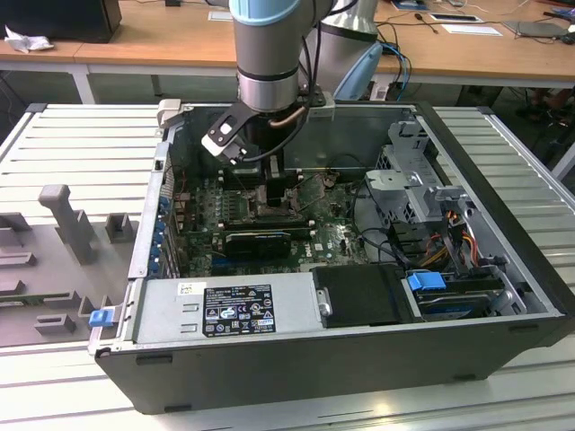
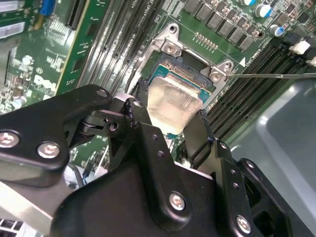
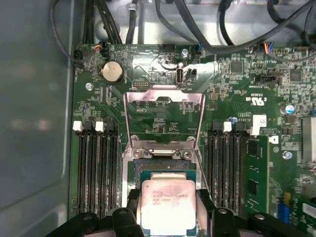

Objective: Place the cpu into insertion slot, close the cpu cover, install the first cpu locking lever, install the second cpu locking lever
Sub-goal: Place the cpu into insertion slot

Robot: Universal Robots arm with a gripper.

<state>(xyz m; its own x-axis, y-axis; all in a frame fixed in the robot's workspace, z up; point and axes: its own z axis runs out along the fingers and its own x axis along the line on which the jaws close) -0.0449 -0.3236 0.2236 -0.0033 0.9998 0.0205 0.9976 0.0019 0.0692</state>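
My gripper (image 1: 268, 175) reaches down into the open computer case over the green motherboard (image 1: 328, 238). In both wrist views the cpu (image 3: 167, 203) (image 2: 173, 101), a flat square chip with a dull silver top, sits between my black fingers (image 3: 131, 210), which are shut on its two opposite edges. It is level and right over the insertion slot (image 3: 163, 168) (image 2: 185, 69); I cannot tell whether it rests in it. The cpu cover (image 3: 148, 95) is swung open and stands up behind the slot. A thin metal lever rod (image 2: 271, 75) sticks out beside the socket.
Long black memory slots (image 3: 96, 168) (image 3: 224, 168) flank the socket on both sides. Black cables (image 3: 197, 24) hang across the board's far edge. The power supply (image 1: 229, 310) and drive cage (image 1: 422, 193) fill the case's near and right side. Grey fixtures (image 1: 67, 220) lie outside.
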